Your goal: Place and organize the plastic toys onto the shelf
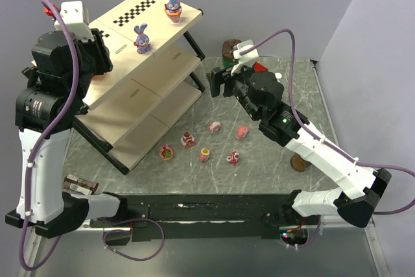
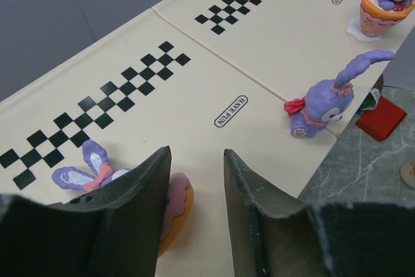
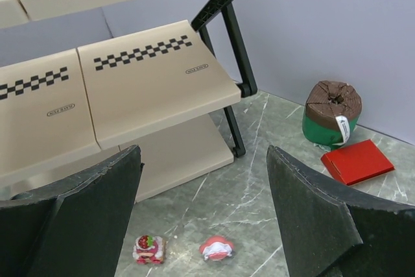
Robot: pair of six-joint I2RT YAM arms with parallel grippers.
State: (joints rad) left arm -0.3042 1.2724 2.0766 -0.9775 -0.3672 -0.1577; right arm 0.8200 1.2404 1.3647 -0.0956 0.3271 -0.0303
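Dark fingers [image 2: 139, 205] of the left claw [image 2: 196, 154] fill the foot of my wrist view. They are parted, with bare board and the edge of a toy between them and nothing gripped.

Beneath that claw spreads the shelf [image 2: 194, 95], its checkered top board running ahead of the fingertips. The left arm [image 1: 61, 69] rears high over the rack's left end, its wrist bent so the claw tips down onto that board. The right arm [image 1: 311, 147] reaches out across the table [image 1: 272, 180]. The right claw [image 3: 204, 154] is released wide and hangs empty, facing the lower tiers.

Partly left of the left claw lies a purple-eared bunny [image 2: 97, 173] on an orange base, half hidden behind one finger; whether they touch I cannot tell. A second bunny [image 2: 321, 105] stands ahead and to the right of that claw, and a third bunny [image 2: 386, 1] stands farther on. Loose toys [image 1: 214, 125] lie scattered on the table below the right claw.

I judge these figurines light, rigid and glossy, quick to tip or skid. I would pinch one across its broad base or body, never by the thin ears.
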